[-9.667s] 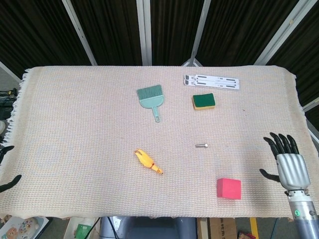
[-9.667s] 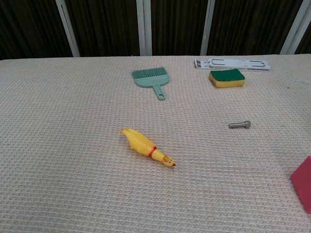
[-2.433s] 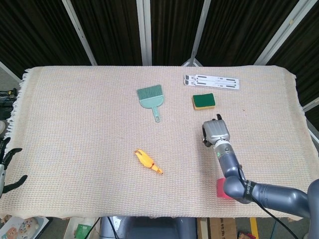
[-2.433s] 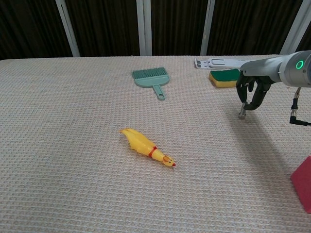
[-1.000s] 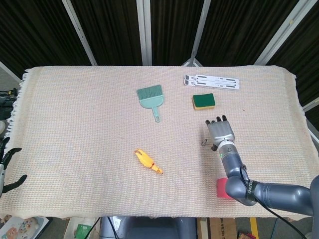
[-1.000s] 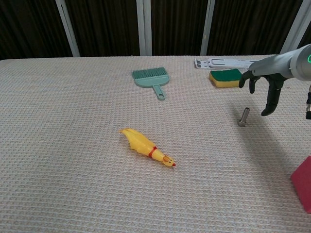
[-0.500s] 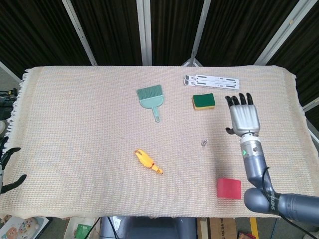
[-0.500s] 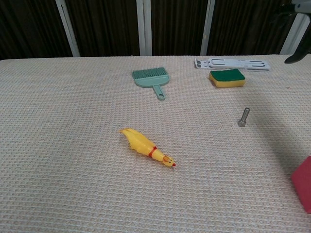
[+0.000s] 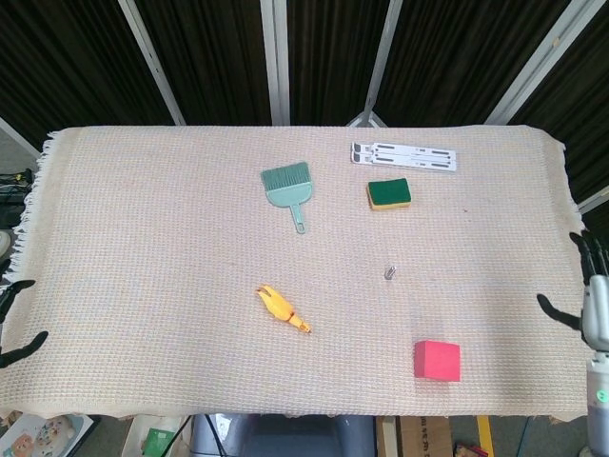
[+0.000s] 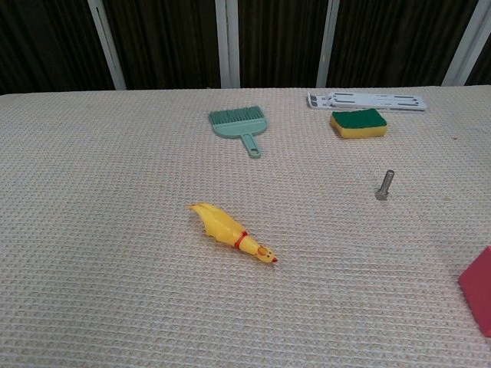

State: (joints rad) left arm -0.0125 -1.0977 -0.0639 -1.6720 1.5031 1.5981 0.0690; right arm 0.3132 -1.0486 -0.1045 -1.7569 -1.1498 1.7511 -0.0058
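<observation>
My right hand (image 9: 592, 300) shows at the far right edge of the head view, off the cloth, fingers apart and holding nothing. Only dark fingertips of my left hand (image 9: 13, 319) show at the left edge, spread and empty. Neither hand appears in the chest view. A small metal bolt (image 9: 389, 273) (image 10: 384, 185) lies on the cloth right of centre. A yellow rubber chicken (image 9: 283, 308) (image 10: 231, 232) lies near the middle front. A red block (image 9: 437, 360) (image 10: 479, 293) sits at the front right, closest to my right hand.
A teal hand brush (image 9: 288, 188) (image 10: 242, 126) lies at the back centre. A green and yellow sponge (image 9: 389, 193) (image 10: 358, 123) sits in front of a white folded stand (image 9: 403, 156) (image 10: 367, 100). The woven beige cloth (image 9: 143, 228) covers the table.
My right hand lifted the bolt, set it down turned to a new angle, then drew back to the right edge. The left hand stays raised at the left edge.
</observation>
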